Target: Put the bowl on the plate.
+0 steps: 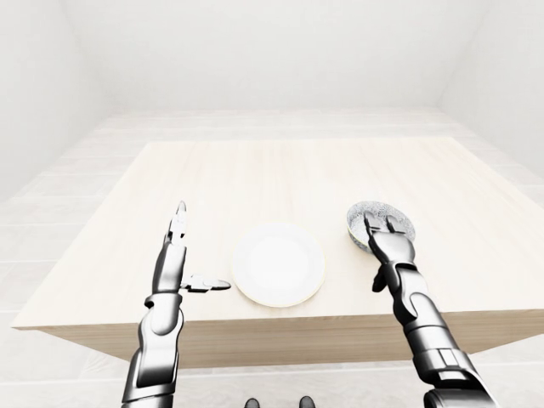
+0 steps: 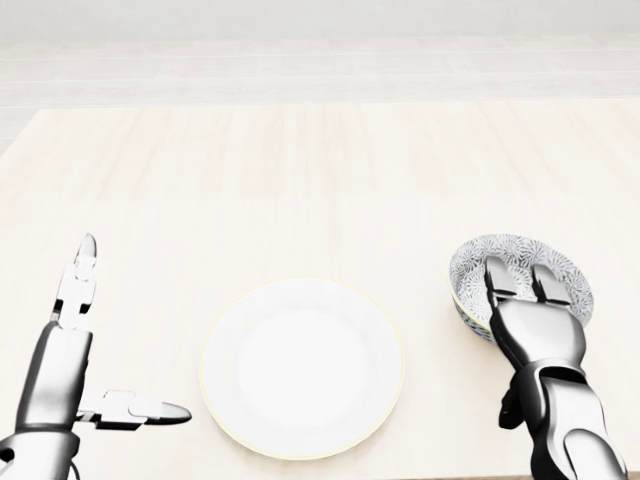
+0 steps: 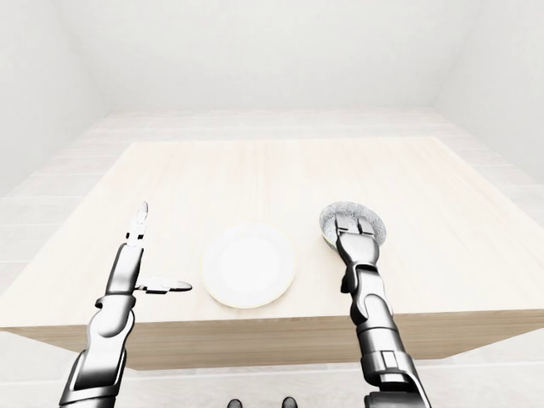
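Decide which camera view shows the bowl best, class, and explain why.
The head view: the bowl appears largest there, its patterned inside clear, with the right hand over its near rim. Both eye views show it smaller and farther off, still partly covered by that hand.

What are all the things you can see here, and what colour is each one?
plate: one, white, on the table near its bottom edge in the head view, nothing on it.
bowl: one, grey and white patterned, on the table to the right of the plate, apart from it.
table: one, pale wood, fills the middle of the left-eye view.
floor: pale, around the table.
left hand: one, silver and black, fingers spread open, left of the plate, holding nothing.
right hand: one, silver and black, fingers reaching over the bowl's near rim.
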You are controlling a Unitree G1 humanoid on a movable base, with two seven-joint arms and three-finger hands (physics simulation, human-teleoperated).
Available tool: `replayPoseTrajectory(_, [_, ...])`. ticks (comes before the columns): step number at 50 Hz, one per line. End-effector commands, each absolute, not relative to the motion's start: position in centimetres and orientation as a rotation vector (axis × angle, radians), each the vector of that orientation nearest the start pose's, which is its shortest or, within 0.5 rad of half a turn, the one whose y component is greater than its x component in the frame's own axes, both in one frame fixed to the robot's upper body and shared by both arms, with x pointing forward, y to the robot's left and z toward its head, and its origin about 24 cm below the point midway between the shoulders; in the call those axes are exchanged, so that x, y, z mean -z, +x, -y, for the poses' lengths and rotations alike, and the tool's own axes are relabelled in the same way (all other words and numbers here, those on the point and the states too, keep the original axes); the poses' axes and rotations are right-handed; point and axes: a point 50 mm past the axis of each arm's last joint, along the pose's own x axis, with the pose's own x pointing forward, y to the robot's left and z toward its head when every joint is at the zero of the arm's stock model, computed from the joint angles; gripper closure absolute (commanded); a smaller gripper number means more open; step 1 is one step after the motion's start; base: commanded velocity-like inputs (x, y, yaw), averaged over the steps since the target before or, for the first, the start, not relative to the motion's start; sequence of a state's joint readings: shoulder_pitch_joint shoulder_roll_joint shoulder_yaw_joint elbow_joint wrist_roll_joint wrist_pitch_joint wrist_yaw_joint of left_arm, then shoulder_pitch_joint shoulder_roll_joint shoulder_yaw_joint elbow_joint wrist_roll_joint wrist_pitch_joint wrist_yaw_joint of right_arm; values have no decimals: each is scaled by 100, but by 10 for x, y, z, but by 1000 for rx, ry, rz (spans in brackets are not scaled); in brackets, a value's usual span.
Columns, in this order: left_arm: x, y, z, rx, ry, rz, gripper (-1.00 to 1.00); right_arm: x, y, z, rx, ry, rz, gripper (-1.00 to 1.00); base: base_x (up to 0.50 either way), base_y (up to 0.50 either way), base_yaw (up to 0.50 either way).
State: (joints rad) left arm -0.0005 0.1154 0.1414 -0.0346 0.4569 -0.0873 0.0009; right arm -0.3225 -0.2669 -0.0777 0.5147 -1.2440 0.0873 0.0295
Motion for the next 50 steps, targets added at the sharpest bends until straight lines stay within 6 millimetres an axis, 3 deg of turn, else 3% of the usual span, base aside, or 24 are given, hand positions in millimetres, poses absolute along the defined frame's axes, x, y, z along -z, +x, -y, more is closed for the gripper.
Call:
replayPoseTrajectory(1, [-63, 252, -200, -124, 581, 96, -100, -20, 309, 231, 10, -1452, -314, -100, 0, 0, 0])
replayPoseTrajectory(27, [-66, 248, -200, -124, 580, 107, -100, -28, 300, 230, -18, -1510, -305, -100, 0, 0, 0])
replayPoseTrajectory(28, [-66, 247, -200, -124, 581, 108, -100, -29, 300, 230, -14, -1510, -303, -80, 0, 0, 0])
replayPoseTrajectory(32, [-66, 247, -200, -125, 582, 110, -100, -30, 300, 231, -15, -1513, -305, -71, 0, 0, 0])
replayPoseTrajectory(33, [-67, 247, -200, -125, 581, 113, -100, -31, 300, 231, -13, -1516, -303, -41, 0, 0, 0])
replayPoseTrajectory(34, [-68, 247, -201, -126, 581, 114, -100, -32, 300, 231, -13, -1519, -302, -35, 0, 0, 0])
replayPoseTrajectory(37, [-68, 247, -201, -126, 581, 114, -100, -33, 300, 231, -4, -1518, -298, -33, 0, 0, 0])
replayPoseTrajectory(39, [-68, 247, -200, -126, 582, 114, -100, -33, 300, 231, -3, -1518, -298, -50, 0, 0, 0])
replayPoseTrajectory(40, [-67, 247, -200, -126, 582, 113, -100, -33, 299, 231, -6, -1520, -301, -30, 0, 0, 0])
replayPoseTrajectory(42, [-67, 247, -200, -126, 583, 113, -100, -33, 299, 231, -6, -1521, -302, -19, 0, 0, 0])
replayPoseTrajectory(46, [-70, 247, -200, -123, 581, 125, -100, -33, 298, 232, -8, -1527, -309, 36, 0, 0, 0])
replayPoseTrajectory(49, [-70, 247, -200, -124, 582, 123, -100, -34, 298, 233, -8, -1533, -311, 65, 0, 0, 0])
replayPoseTrajectory(50, [-69, 247, -200, -122, 581, 121, -100, -35, 298, 233, -7, -1532, -310, 64, 0, 0, 0])
